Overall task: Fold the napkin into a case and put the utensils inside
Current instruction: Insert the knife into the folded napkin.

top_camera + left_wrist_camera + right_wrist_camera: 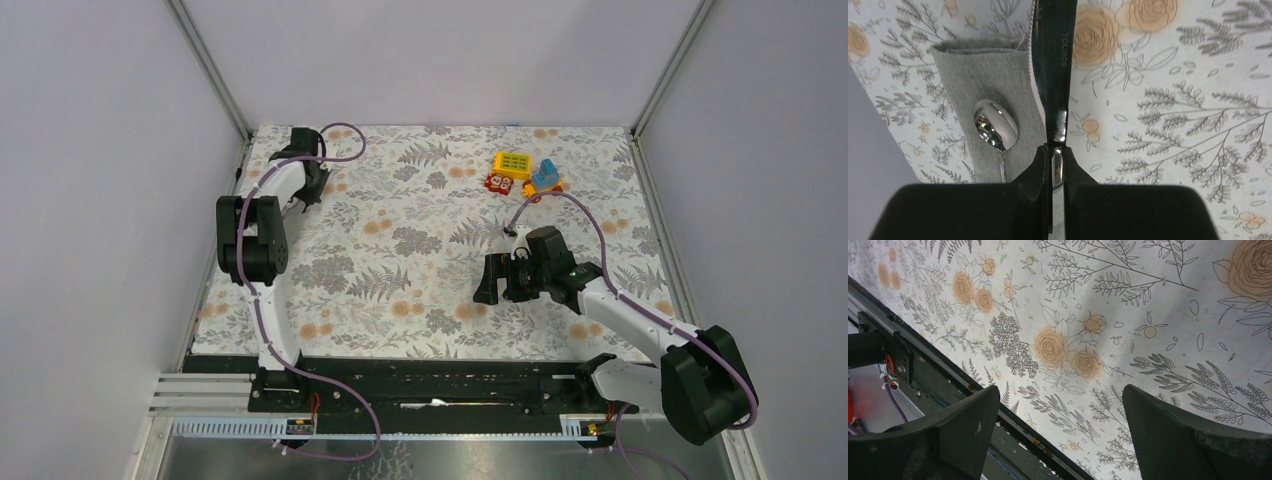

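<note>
With the left tool (1057, 150) clamped on the knife (1055, 50), ease it to the tool's left into the napkin (978, 75) beside the spoon (995, 127); the right tool (1058, 390) gapes empty.

Left hand (1056, 149) tight, right hand (1062, 390) wide.

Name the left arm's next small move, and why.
Probably shift the left gripper sideways over the napkin and lower the knife beside the spoon: the gripper is shut on the knife, held along the napkin's edge, while the spoon lies on the cloth.

Wall (868, 150) close beside napkin (983, 85); toy blocks (513, 163) far right.
</note>
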Robot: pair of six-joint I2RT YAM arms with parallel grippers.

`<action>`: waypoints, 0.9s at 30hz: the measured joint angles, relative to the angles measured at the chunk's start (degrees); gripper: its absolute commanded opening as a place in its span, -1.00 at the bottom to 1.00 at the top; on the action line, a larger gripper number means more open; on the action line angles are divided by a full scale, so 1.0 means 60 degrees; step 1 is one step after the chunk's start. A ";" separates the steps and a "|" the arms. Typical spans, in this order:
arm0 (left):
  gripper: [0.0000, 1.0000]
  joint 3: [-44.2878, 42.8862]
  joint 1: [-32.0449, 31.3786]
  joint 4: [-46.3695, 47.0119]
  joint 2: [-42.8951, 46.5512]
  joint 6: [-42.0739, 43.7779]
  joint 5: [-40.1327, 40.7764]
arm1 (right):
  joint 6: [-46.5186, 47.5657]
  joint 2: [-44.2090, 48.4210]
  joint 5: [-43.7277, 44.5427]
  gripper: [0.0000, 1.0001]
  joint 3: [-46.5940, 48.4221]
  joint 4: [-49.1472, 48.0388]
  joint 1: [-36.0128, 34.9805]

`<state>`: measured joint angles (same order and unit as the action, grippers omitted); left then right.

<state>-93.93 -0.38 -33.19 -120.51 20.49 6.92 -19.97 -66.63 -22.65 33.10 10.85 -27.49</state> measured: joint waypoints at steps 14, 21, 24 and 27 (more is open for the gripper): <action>-1.00 0.1122 0.0437 0.0073 0.0685 -0.0171 0.0237 | 0.0000 0.0146 -0.0160 0.99 -0.0033 -0.0004 0.0000; -1.00 0.1694 0.0455 0.0138 0.1056 -0.0168 0.0335 | 0.0000 0.0171 -0.0171 0.99 -0.0051 -0.0007 0.0000; -1.00 0.1832 0.0448 0.0160 0.1195 -0.0171 0.0386 | 0.0000 0.0208 -0.0175 0.99 -0.0066 -0.0011 0.0000; -1.00 0.2036 0.0448 0.0255 0.1279 -0.0171 0.0426 | 0.0000 0.0226 -0.0175 0.99 -0.0076 -0.0022 0.0000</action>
<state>-81.71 2.31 -31.66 -112.84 19.46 9.47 -19.97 -65.28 -23.70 32.64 10.72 -27.49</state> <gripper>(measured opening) 0.057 0.994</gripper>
